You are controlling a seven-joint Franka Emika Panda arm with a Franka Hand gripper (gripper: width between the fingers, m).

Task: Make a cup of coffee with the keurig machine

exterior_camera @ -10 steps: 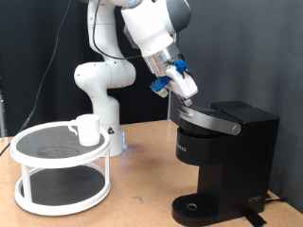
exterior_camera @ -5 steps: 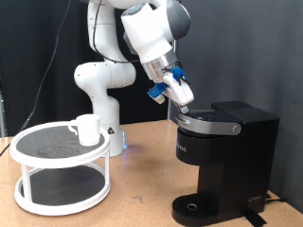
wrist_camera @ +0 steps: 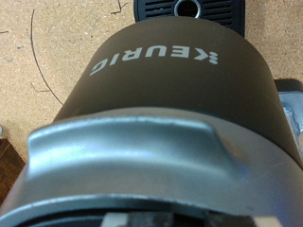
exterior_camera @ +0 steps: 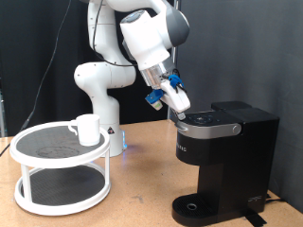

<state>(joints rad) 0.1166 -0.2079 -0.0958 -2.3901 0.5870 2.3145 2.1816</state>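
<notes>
The black keurig machine [exterior_camera: 223, 161] stands at the exterior view's right with its silver-rimmed lid [exterior_camera: 210, 120] lying flat and closed. My gripper [exterior_camera: 179, 107] rests its white fingertips on the lid's front edge, fingers together and holding nothing. The wrist view looks down over the lid's silver rim [wrist_camera: 133, 156], the logo on the machine's dark body [wrist_camera: 161, 85] and the round drip base [wrist_camera: 189, 9]. The small white cup [exterior_camera: 86, 129] stands on the top tier of a round rack, far from the gripper at the exterior view's left. The drip base [exterior_camera: 194, 208] holds no cup.
The white two-tier round rack [exterior_camera: 52, 189] stands on the wooden table [exterior_camera: 142, 189] at the exterior view's left. The robot's white base [exterior_camera: 99, 95] is behind it. A black curtain hangs at the back.
The gripper has moved down and to the exterior view's left, and the raised lid has dropped flat onto the machine. The cup has not moved.
</notes>
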